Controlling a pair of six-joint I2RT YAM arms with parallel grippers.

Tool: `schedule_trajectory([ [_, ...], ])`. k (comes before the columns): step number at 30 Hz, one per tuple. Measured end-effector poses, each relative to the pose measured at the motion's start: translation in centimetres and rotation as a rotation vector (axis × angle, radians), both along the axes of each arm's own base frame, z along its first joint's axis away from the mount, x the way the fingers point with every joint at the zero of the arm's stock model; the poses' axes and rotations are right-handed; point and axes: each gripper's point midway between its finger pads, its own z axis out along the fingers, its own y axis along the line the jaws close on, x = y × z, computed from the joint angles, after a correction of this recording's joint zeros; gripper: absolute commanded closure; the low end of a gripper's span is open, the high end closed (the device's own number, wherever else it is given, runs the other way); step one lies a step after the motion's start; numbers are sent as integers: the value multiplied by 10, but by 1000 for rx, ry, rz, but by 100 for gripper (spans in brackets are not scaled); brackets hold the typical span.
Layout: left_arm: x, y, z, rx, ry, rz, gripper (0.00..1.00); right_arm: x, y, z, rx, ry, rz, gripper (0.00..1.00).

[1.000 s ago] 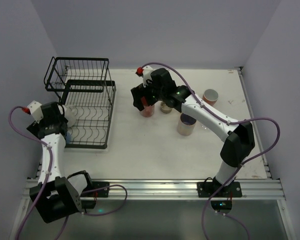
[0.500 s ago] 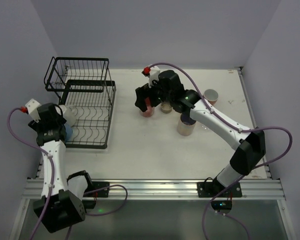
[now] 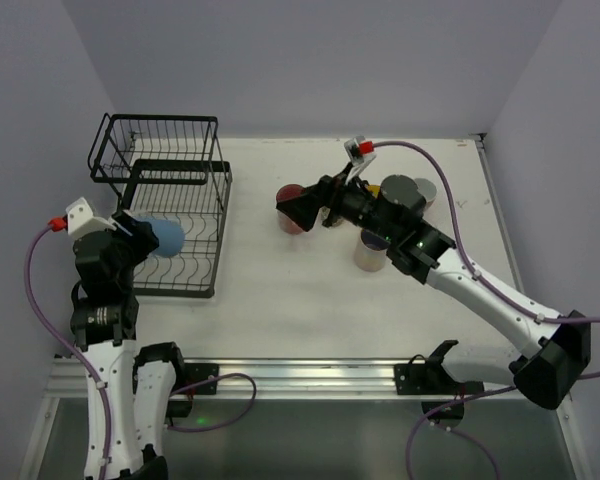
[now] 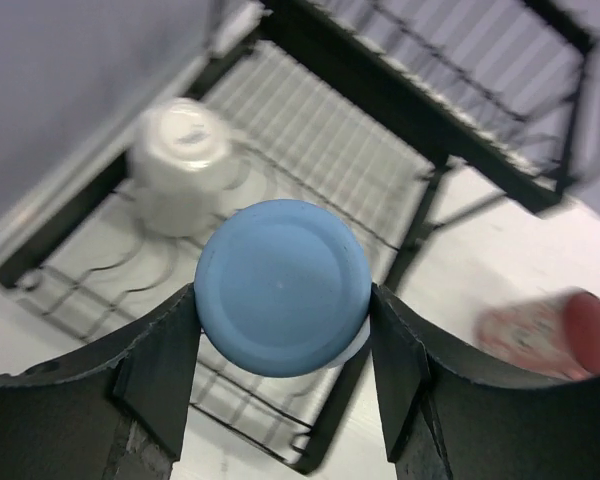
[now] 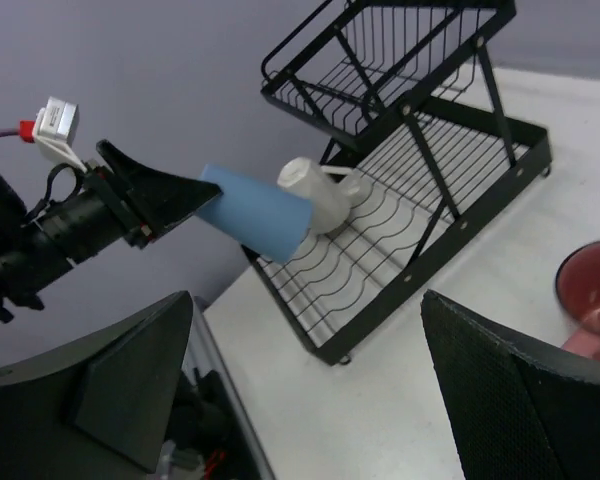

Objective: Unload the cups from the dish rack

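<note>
My left gripper is shut on a light blue cup, its fingers pressing both sides of the cup. It holds the cup on its side above the lower tray of the black wire dish rack. A white mug lies on that tray, also visible as the mug beside the blue cup. My right gripper hangs open above the table with nothing between its fingers, looking toward the rack.
A red-pink cup stands on the table under my right gripper, also seen as the red-pink cup right of the rack. A beige cup and a small cup stand nearby. The walls close in on the left and back.
My left gripper has shut on the light blue cup and lifted it off the rack's lower tray. My right arm has risen from the red-pink cup, staying open.
</note>
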Motion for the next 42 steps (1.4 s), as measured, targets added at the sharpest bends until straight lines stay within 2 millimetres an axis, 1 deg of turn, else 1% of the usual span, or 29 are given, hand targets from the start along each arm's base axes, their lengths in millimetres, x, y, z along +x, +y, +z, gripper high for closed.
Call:
schedule_trajectory([
  [1,1,-13,5,-27,-33,-58,75,-6,-2,-2,53,15,5,1],
  [2,3,-27,11,-61,-71,-123,75,-13,-5,-12,95,51,10,1],
  [3,6,-40,16,-98,-111,-186,75,-20,-8,-24,134,90,15,1],
  [5,14,-69,24,-182,-189,-323,76,-32,-12,-56,183,173,21,2],
  [8,22,-106,20,-330,-253,-495,76,-43,-11,-97,202,287,28,2],
  [9,23,-117,20,-381,-270,-545,76,-48,-10,-105,203,313,38,2],
  [10,24,-129,20,-435,-289,-602,76,-52,-7,-108,207,328,50,3],
  [11,24,-137,21,-462,-299,-639,76,-56,-3,-106,218,330,71,3],
  [14,20,-172,25,-583,-330,-798,76,-64,9,-92,273,303,139,4],
  [17,11,-203,26,-672,-323,-937,76,-63,15,-90,304,299,154,5],
  [20,1,-227,27,-733,-310,-1039,76,-61,17,-89,318,302,153,10],
  [21,-2,-232,28,-746,-312,-1062,75,-62,18,-87,324,299,153,15],
  [23,-9,-239,31,-763,-319,-1102,72,-62,18,-84,335,293,148,25],
  [24,-12,-242,33,-768,-325,-1117,66,-63,18,-82,339,289,148,34],
  [25,-14,-244,34,-768,-332,-1130,58,-63,18,-81,341,284,149,54],
  [26,-16,-246,36,-765,-341,-1141,33,-64,18,-79,341,277,149,63],
  [27,-16,-246,34,-763,-342,-1136,18,-67,18,-74,353,273,160,71],
  [28,-16,-246,31,-767,-339,-1131,4,-68,18,-70,359,266,160,89],
  [29,-17,-247,29,-762,-335,-1134,0,-68,17,-68,357,257,157,97],
  [30,-18,-248,26,-761,-323,-1131,0,-69,17,-64,364,255,164,100],
  [31,-19,-248,21,-757,-303,-1123,0,-68,17,-63,355,252,154,100],
  [33,-15,-244,13,-696,-277,-1093,0,-63,13,-71,279,275,102,100],
  [34,-14,-242,13,-673,-262,-1076,0,-60,12,-74,253,278,85,100],
  [36,-6,-232,16,-550,-253,-1030,0,-53,8,-83,151,286,33,100],
  [37,-3,-225,22,-488,-254,-995,0,-50,4,-87,91,286,5,100],
  [39,3,-204,35,-331,-276,-907,0,-45,-4,-96,-41,287,-39,100],
  [42,5,-172,38,-152,-286,-775,0,-36,-18,-113,-251,291,-99,100],
])
